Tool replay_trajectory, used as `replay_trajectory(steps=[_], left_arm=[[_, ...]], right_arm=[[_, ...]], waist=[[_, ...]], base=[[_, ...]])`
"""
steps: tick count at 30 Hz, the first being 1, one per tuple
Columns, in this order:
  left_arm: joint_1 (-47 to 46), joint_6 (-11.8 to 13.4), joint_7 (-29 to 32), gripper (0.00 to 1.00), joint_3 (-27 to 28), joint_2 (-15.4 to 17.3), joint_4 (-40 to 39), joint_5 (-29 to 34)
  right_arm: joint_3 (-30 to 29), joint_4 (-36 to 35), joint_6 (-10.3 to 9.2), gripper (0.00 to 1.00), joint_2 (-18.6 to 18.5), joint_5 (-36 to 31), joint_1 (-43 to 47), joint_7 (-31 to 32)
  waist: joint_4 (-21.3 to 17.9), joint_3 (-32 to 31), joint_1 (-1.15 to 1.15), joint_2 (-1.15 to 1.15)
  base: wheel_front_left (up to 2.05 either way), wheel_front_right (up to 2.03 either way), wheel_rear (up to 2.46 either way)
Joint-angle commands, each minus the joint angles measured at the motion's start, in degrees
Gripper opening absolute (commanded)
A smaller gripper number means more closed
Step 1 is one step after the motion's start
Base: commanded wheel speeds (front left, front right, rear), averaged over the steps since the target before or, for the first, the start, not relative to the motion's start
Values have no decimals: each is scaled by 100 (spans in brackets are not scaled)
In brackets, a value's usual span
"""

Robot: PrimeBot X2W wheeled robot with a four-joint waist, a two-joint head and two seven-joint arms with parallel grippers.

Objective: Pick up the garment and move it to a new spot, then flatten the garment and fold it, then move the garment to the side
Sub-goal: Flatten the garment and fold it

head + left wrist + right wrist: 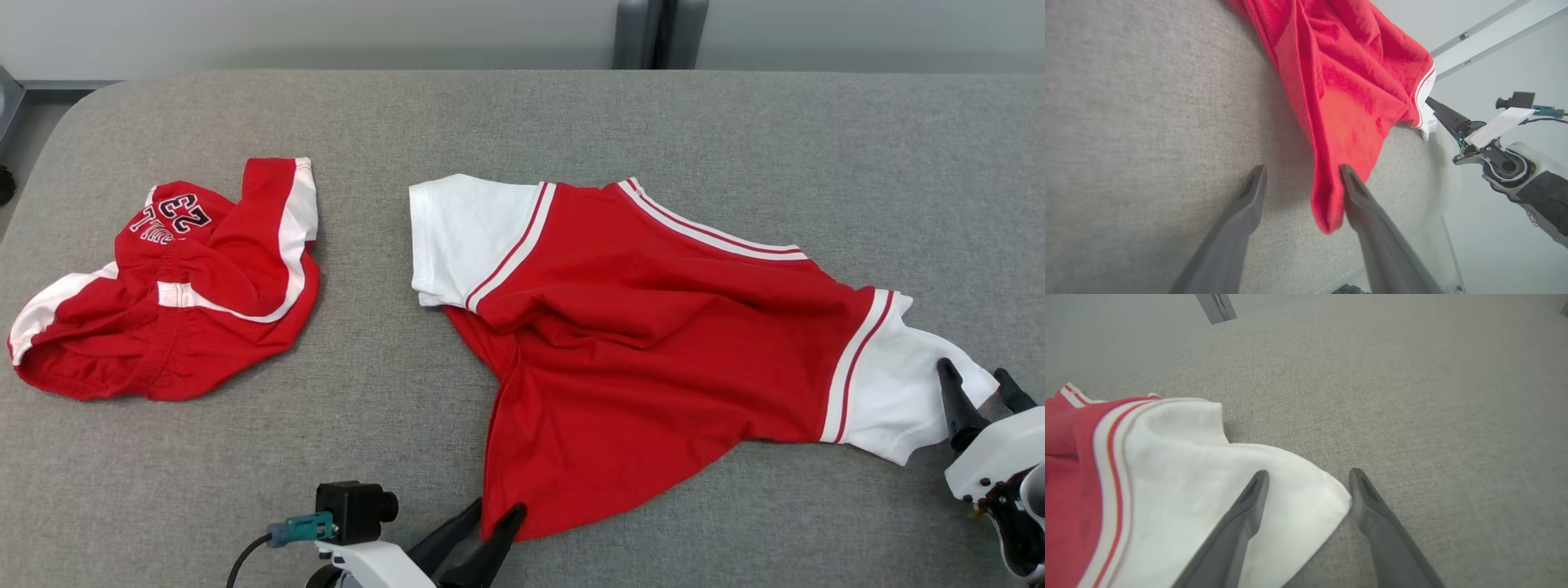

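Grey cloth-covered bench (522, 114), two red-and-white garments on it.

Far out to the left of the left claw (498, 508): red shorts (188, 302), crumpled in a heap, white side stripes, the number 23 showing on the top fold. Well apart from both claws, and not touching the shirt.

Left claw: low at the near edge of the bench, fingers spread. The shirt's hem corner (1327, 212) lies between the two fingers. In the left wrist view the bunched red cloth sits against the right-hand finger, with bare bench between it and the other finger. Not pinched.

Between the two claws: red shirt (653, 327), lying on the bench and rumpled, with folds running across the body. It spreads away from the left claw toward the far side. One white sleeve (465, 237) lies far from the left claw, up and slightly to its left. Striped neckline at the far edge.

Right claw (973, 369): at the shirt's other white sleeve (890, 392), fingers spread. In the right wrist view, the left-hand finger lies over the white cloth and the right-hand finger is over bare bench just beside the sleeve's edge. The sleeve's corner reaches into the gap between them. Nothing gripped.
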Motion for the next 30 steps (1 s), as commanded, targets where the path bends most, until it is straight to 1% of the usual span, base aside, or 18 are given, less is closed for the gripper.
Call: replay_trajectory(steps=[1,2,8,9,10,11,12,13,14,19,22,26,30], left_arm=[[-114,-12,-20,67,-13,56,8,-65],[-110,-12,-22,64,-31,68,21,-64],[-109,-12,-74,58,-77,89,68,-98],[-114,-12,-77,55,-82,94,75,-99],[-119,-12,-89,49,-88,100,82,-100],[-121,-12,-99,45,-94,107,88,-100],[-124,-12,-107,38,-101,113,92,-101],[-125,-12,-109,26,-108,118,94,-103],[-126,-12,-118,0,-116,120,96,-103],[-131,-12,-199,0,-139,154,86,-97],[-115,-12,-279,0,-127,148,83,-110],[-101,-12,-380,0,-104,171,33,-84],[-121,9,-541,0,-4,188,-110,-83]], right_arm=[[48,76,0,100,-46,121,-87,71],[102,112,0,100,-48,208,-91,113],[338,218,0,100,-98,539,-111,105],[386,228,0,85,-109,591,-116,82],[430,229,1,50,-117,637,-117,67],[480,230,1,30,-127,680,-123,43],[535,228,1,4,-144,722,-134,16],[573,230,1,0,-158,757,-144,-43],[602,237,0,0,-170,796,-150,-91],[749,207,0,0,-239,946,-195,-478],[780,104,0,0,-219,1081,-186,-681],[717,-259,0,0,-183,1365,-97,-837],[568,-833,1,0,-196,1522,48,-888]], waist=[[8,-5,0,0],[13,-12,0,0],[20,-49,0,0],[18,-56,0,0],[16,-62,0,0],[13,-67,0,0],[9,-72,0,0],[5,-77,0,0],[1,-85,0,0],[-14,-155,0,0],[-21,-222,0,0],[-25,-316,0,0],[-22,-437,0,0]], base=[[0,0,0],[0,0,0],[0,0,0],[0,0,0],[0,0,0],[0,0,0],[0,0,0],[0,0,0],[0,0,0],[0,0,0],[0,0,0],[0,0,0],[0,0,0]])
